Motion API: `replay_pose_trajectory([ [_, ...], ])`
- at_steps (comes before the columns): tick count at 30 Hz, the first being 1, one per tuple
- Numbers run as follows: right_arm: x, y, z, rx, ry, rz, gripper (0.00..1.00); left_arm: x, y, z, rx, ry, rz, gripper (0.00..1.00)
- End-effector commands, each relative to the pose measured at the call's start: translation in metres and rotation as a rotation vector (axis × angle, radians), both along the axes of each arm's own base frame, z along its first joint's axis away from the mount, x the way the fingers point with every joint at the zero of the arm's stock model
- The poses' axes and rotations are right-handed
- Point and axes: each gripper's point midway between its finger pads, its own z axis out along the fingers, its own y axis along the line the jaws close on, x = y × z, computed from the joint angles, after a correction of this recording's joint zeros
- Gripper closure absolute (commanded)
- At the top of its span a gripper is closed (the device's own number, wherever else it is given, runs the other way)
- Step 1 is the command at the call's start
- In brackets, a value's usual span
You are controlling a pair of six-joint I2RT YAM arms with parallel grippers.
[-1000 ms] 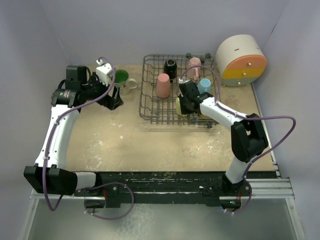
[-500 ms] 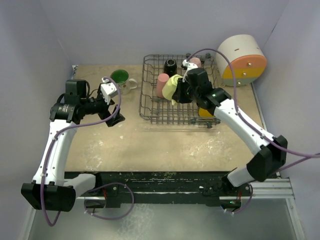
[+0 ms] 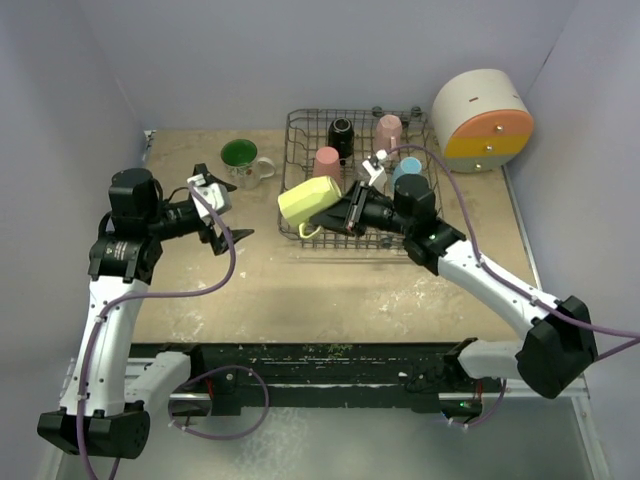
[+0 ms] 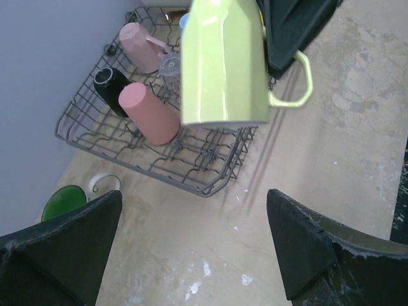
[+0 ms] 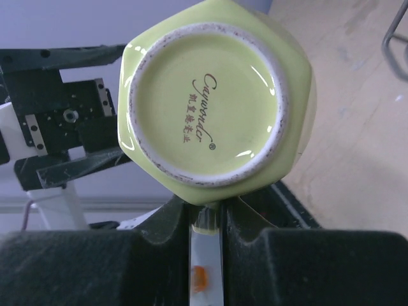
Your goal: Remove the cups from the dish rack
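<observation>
Right gripper (image 3: 335,215) pinched tight on the thin loop handle of the pale yellow-green mug (image 3: 308,200), tipped sideways in the air, maybe just over the left side of the dish rack (image 3: 350,243). Left gripper (image 3: 228,233) wide open, holding nothing. Hard, shiny, six-sided, likely breakable. Slippery, so safest gripped by the handle.

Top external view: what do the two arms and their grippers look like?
The left arm and right arm share white tubular links, black joints and black bases. A purple cable loops along each. The left gripper and right gripper are black, with two wedge-shaped fingers each.
</observation>
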Motion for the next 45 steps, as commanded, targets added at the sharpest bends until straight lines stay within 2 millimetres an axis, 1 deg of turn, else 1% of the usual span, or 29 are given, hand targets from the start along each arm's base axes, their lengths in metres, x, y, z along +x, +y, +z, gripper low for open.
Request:
replay_pose_trajectory([
  [1, -0.037, 0.010, 0.089, 0.399, -0.063, 0.161, 1.00, 0.008, -0.008, 0.035, -0.026, -0.156, -0.062, 0.05],
  [3, -0.044, 0.013, 0.098, 0.466, -0.054, 0.194, 1.00, 0.006, -0.010, 0.036, -0.031, -0.158, -0.079, 0.10],
  [6, -0.053, 0.020, 0.105, 0.535, -0.019, 0.238, 1.00, 0.005, -0.011, 0.039, -0.050, -0.156, -0.085, 0.14],
  [8, -0.059, 0.025, 0.109, 0.573, -0.003, 0.261, 1.00, 0.004, -0.012, 0.044, -0.064, -0.162, -0.078, 0.17],
  [9, -0.066, 0.030, 0.114, 0.613, 0.014, 0.293, 1.00, 0.001, -0.012, 0.049, -0.074, -0.169, -0.079, 0.20],
  [14, -0.079, 0.042, 0.125, 0.649, 0.024, 0.344, 1.00, -0.001, -0.014, 0.062, -0.106, -0.173, -0.082, 0.30],
  [16, -0.084, 0.046, 0.129, 0.662, 0.029, 0.359, 1.00, -0.002, -0.015, 0.068, -0.122, -0.172, -0.082, 0.36],
  [18, -0.089, 0.050, 0.132, 0.673, 0.036, 0.371, 1.00, -0.004, -0.017, 0.074, -0.144, -0.161, -0.089, 0.45],
  [21, -0.095, 0.055, 0.137, 0.704, 0.049, 0.382, 1.00, -0.006, -0.020, 0.078, -0.171, -0.130, -0.107, 0.66],
  [24, -0.098, 0.057, 0.144, 0.731, 0.048, 0.394, 1.00, -0.008, -0.022, 0.071, -0.180, -0.084, -0.121, 0.84],
  [27, -0.096, 0.060, 0.141, 0.734, 0.065, 0.389, 1.00, -0.009, -0.022, 0.064, -0.174, -0.060, -0.123, 1.00],
  [28, -0.095, 0.061, 0.139, 0.733, 0.071, 0.384, 0.98, -0.008, -0.022, 0.063, -0.174, -0.059, -0.116, 1.00],
  [29, -0.094, 0.061, 0.137, 0.732, 0.076, 0.380, 0.89, -0.008, -0.021, 0.062, -0.175, -0.053, -0.110, 1.00],
  [30, -0.093, 0.063, 0.133, 0.721, 0.084, 0.378, 0.78, -0.007, -0.021, 0.060, -0.176, -0.046, -0.104, 1.00],
  [31, -0.094, 0.065, 0.125, 0.694, 0.098, 0.386, 0.65, -0.005, -0.020, 0.059, -0.178, -0.033, -0.090, 1.00],
  [32, -0.092, 0.063, 0.123, 0.680, 0.092, 0.383, 0.50, -0.002, -0.018, 0.055, -0.179, -0.004, -0.066, 1.00],
  [33, -0.086, 0.063, 0.117, 0.642, 0.083, 0.362, 0.38, 0.004, -0.015, 0.050, -0.166, 0.027, -0.029, 1.00],
  [34, -0.080, 0.062, 0.109, 0.585, 0.063, 0.331, 0.29, 0.009, -0.012, 0.041, -0.142, 0.060, -0.010, 1.00],
  [35, -0.070, 0.060, 0.100, 0.512, 0.047, 0.286, 0.23, 0.020, -0.004, 0.034, -0.103, 0.081, 0.052, 1.00],
  [36, -0.058, 0.056, 0.088, 0.431, 0.045, 0.231, 0.18, 0.032, 0.005, 0.019, -0.057, 0.119, 0.117, 1.00],
  [37, -0.047, 0.049, 0.082, 0.361, 0.012, 0.182, 0.14, 0.045, 0.017, 0.009, -0.009, 0.139, 0.196, 1.00],
  [38, -0.037, 0.038, 0.079, 0.287, -0.008, 0.130, 0.10, 0.059, 0.032, -0.004, 0.050, 0.166, 0.281, 1.00],
  [40, -0.015, 0.014, 0.063, 0.132, -0.054, 0.021, 0.06, 0.083, 0.064, -0.029, 0.179, 0.214, 0.445, 1.00],
  [41, -0.005, -0.001, 0.051, 0.038, -0.067, -0.042, 0.05, 0.093, 0.080, -0.042, 0.235, 0.262, 0.525, 1.00],
  [44, 0.018, -0.041, 0.037, -0.183, -0.140, -0.193, 0.03, 0.108, 0.119, -0.078, 0.363, 0.449, 0.658, 1.00],
  [45, 0.023, -0.054, 0.031, -0.253, -0.150, -0.231, 0.03, 0.112, 0.129, -0.087, 0.384, 0.507, 0.689, 1.00],
])
